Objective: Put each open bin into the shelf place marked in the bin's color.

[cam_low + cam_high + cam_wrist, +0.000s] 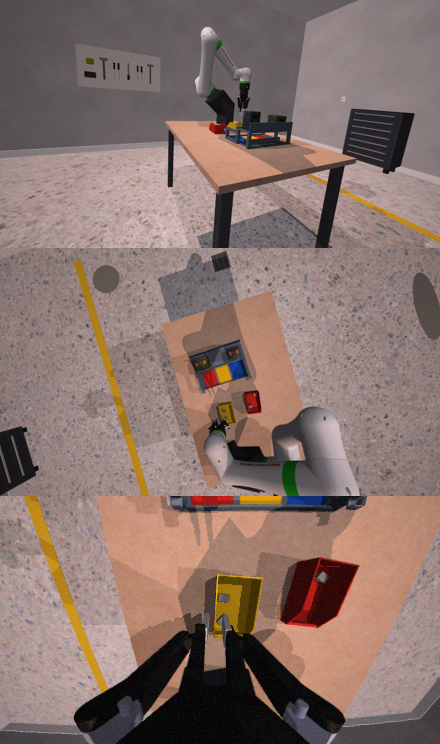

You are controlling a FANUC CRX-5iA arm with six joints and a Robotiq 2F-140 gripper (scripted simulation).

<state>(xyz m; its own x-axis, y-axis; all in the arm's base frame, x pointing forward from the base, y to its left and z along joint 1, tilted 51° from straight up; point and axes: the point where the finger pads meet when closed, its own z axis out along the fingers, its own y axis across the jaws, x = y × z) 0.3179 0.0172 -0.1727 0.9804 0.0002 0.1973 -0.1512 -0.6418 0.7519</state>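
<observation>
The yellow bin (229,412) (235,125) (239,603) stands on the table in front of the shelf (200,383) (271,126), with small grey parts in it. The red bin (253,399) (217,128) (300,591) stands to its right in the overhead view, also with grey parts. The shelf's red mark (210,378), yellow mark (223,373) and blue mark (237,369) show bare. My gripper (222,421) (242,112) (215,620) is slightly open and empty, above the yellow bin's near left end. In the wrist view its fingertips lie either side of the bin's left wall line.
An olive box (200,363) (276,118) and a dark grey box (234,352) (252,120) stand on the shelf's rear board, behind the marks. The shelf's side frames rise at both ends of the row. The red bin is a neighbouring obstacle beside the yellow bin, with a gap between them.
</observation>
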